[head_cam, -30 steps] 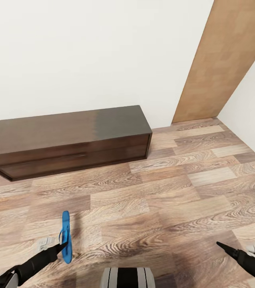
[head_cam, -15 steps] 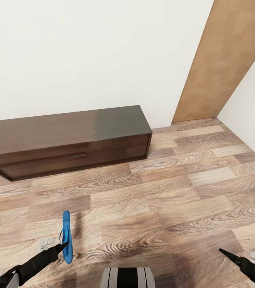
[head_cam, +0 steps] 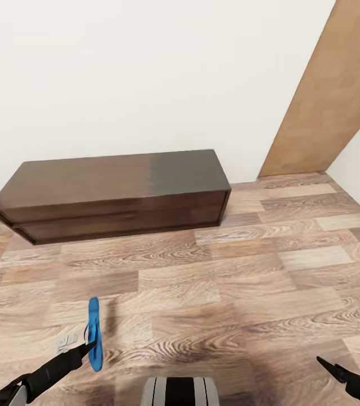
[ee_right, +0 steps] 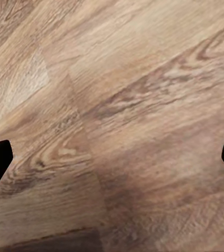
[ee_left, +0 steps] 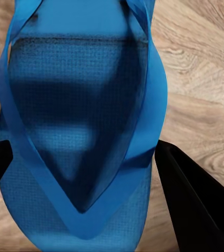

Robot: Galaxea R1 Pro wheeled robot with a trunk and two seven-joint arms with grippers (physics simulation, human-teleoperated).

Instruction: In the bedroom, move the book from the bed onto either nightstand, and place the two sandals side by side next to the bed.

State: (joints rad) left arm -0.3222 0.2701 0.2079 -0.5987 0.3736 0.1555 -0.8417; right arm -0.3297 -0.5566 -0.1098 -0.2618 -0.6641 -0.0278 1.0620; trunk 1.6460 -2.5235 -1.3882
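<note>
Above plank floor (head_cam: 214,293): left tool (head_cam: 92,345) clamps blue sandal (head_cam: 93,332); right tool (ee_right: 112,157) spread wide, empty.

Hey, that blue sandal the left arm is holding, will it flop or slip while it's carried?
The sandal looks thin, so probably light and somewhat bendy. It hangs on edge from the left gripper, so it may swing. The fingers flank its sole; slipping seems possible.
</note>
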